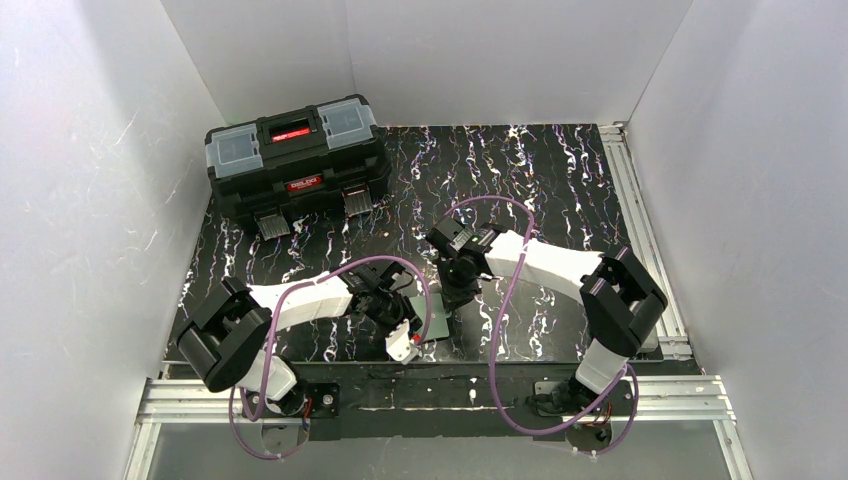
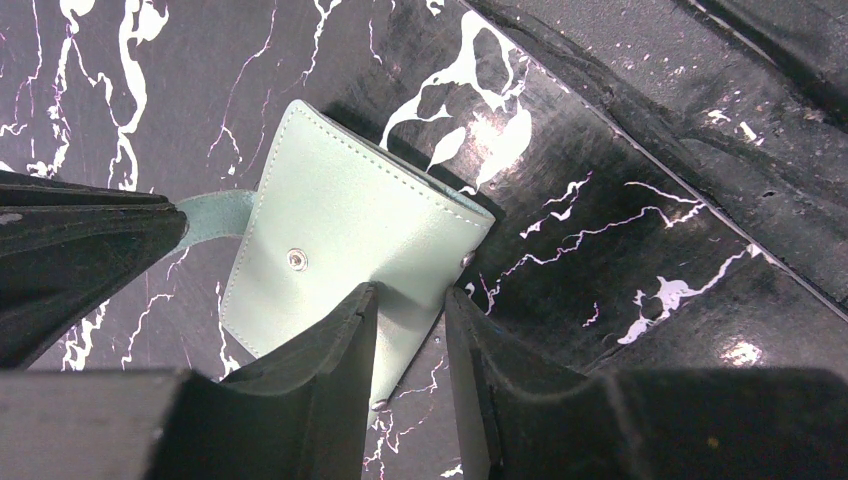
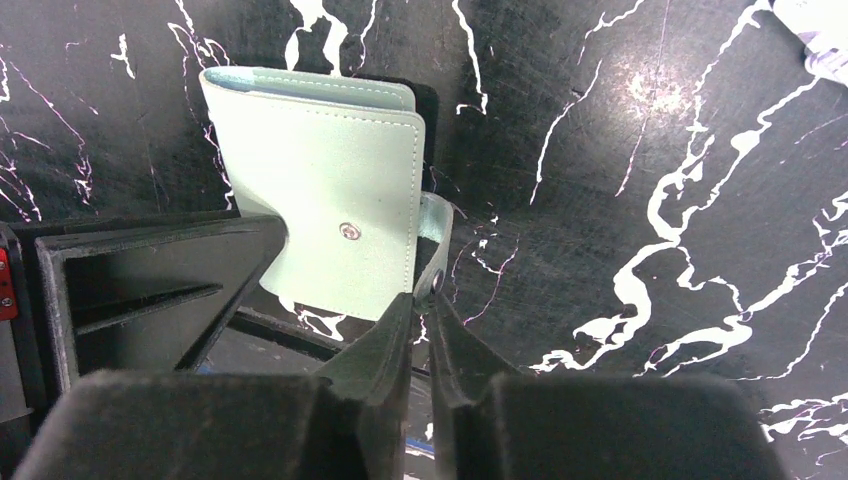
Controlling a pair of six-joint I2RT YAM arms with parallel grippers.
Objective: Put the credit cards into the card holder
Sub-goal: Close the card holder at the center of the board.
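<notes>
Where the wallet lies: the mint-green wallet [image 1: 434,322] is on the black marbled table [image 1: 560,170], well apart from the toolbox [image 1: 297,165]. It lies nearer the arms' bases than that box and off to its right, caught between my two grippers.
Wallet: it is folded shut, stitched cover outward, with a bare snap stud [image 3: 348,232] showing on its face. Through the left wrist camera I see the cover bowed. I cannot tell whether all of it rests on the table.
Tab: the tab [image 3: 436,225] is unfastened and juts from one edge of the wallet, curling up toward my right wrist camera.
Left gripper: the left gripper [image 2: 410,295] is clenched on the wallet, with a corner of the cover running down between its two dark fingers [image 2: 330,380].
Right gripper: the right gripper [image 3: 421,300] has its jaws drawn almost together. They pinch the tip of the tab, where its metal snap shows.
Toolbox: it is black with grey lid trays and a red strip on top, lid down, and both grippers work well clear of it.
</notes>
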